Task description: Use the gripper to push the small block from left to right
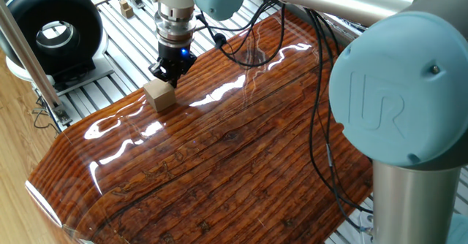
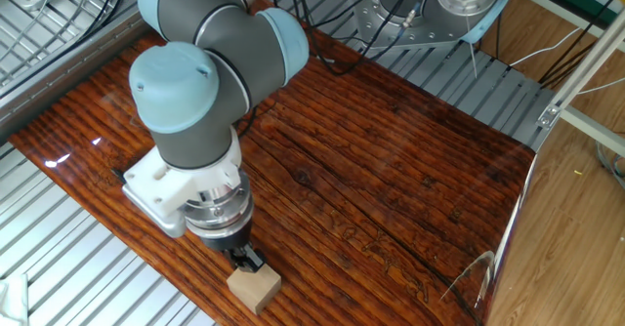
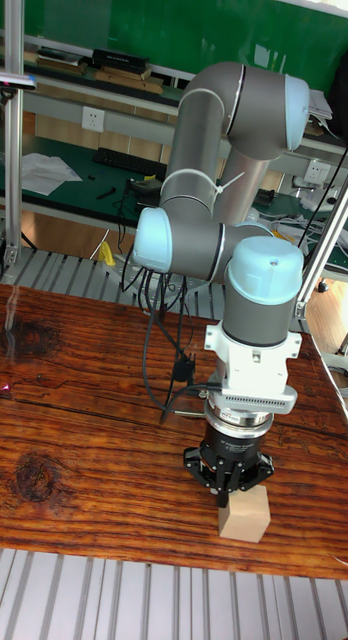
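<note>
The small block is a plain tan wooden cube resting on the glossy wooden board, close to that board's edge. My gripper points straight down, its black fingers together, and its tips press against the block's side with nothing held between them. From the other fixed view the block lies just in front of the gripper, at the board's near rim. In the tall fixed view the block sits in front of the gripper and partly under it.
A black ring-shaped device stands on the slatted metal table beside the board. A tiny wooden piece lies further back. Black cables hang from the arm over the board. A metal post rises nearby.
</note>
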Action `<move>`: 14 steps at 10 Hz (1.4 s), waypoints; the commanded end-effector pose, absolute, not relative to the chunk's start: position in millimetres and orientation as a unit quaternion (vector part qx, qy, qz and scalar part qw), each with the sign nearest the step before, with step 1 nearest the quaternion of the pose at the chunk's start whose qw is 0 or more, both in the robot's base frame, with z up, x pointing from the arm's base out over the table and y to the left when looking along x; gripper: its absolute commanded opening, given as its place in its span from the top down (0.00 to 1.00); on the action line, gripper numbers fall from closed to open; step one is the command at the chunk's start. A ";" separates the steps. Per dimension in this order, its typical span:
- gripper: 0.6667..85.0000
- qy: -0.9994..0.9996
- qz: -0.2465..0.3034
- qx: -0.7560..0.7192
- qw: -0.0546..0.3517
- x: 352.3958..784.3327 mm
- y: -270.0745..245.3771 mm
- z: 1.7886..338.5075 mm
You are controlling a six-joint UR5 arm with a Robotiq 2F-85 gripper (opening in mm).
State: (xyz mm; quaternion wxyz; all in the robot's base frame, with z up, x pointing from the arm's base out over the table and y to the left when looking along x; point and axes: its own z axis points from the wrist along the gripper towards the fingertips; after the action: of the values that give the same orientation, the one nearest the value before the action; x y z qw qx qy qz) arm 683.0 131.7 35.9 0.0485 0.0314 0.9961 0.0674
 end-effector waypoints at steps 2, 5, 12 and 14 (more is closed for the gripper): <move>1.00 0.995 0.074 0.046 0.049 683.6 151.3 39.3; 1.00 0.994 0.076 0.052 0.049 682.9 159.7 39.5; 1.00 0.992 0.090 0.074 0.052 681.8 188.2 42.5; 1.00 0.991 0.098 0.074 0.053 683.4 193.5 43.3</move>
State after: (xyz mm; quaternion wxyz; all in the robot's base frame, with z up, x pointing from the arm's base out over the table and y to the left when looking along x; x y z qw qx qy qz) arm 681.8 183.4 40.8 0.0524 0.0662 0.9929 0.0836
